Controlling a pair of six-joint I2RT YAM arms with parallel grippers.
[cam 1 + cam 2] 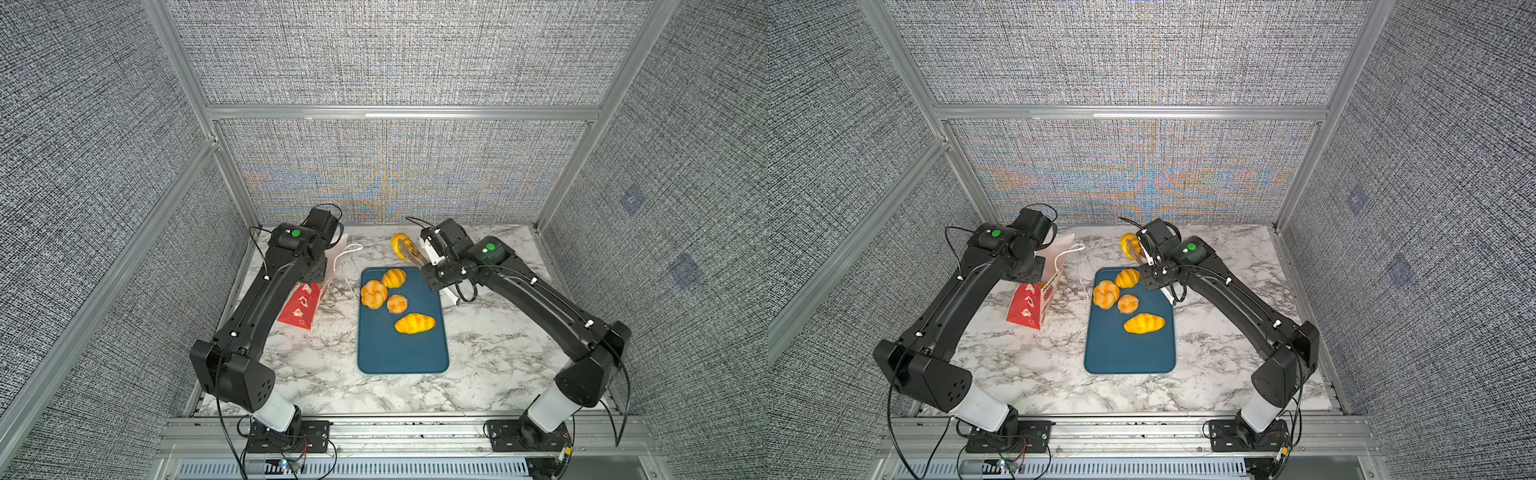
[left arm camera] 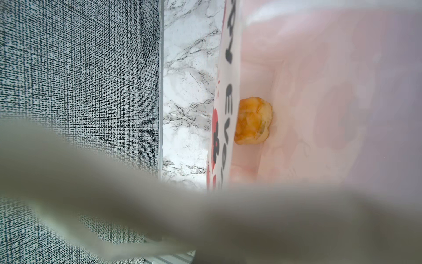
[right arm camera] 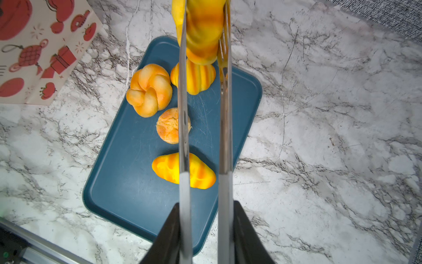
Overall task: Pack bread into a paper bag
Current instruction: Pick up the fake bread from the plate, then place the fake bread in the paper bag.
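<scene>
In the part-closed right fingers [image 3: 206, 230], steel tongs [image 3: 183, 137] pinch a ridged golden croissant [image 3: 203, 29], likely soft and light, mid-body above the blue tray [image 1: 399, 353]'s far end; the shut left fingers seemingly hold the red-and-white paper bag [image 1: 301, 307]'s rim.

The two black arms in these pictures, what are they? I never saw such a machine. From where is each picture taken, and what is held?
They are two robot arms, left arm and right arm, at a marble table. Two pictures look down from above; two come from cameras on the wrists. Four pastries lie on a blue tray. The right jaws grip metal tongs that pinch a croissant. The left jaws are shut at the paper bag, where one pastry lies.
</scene>
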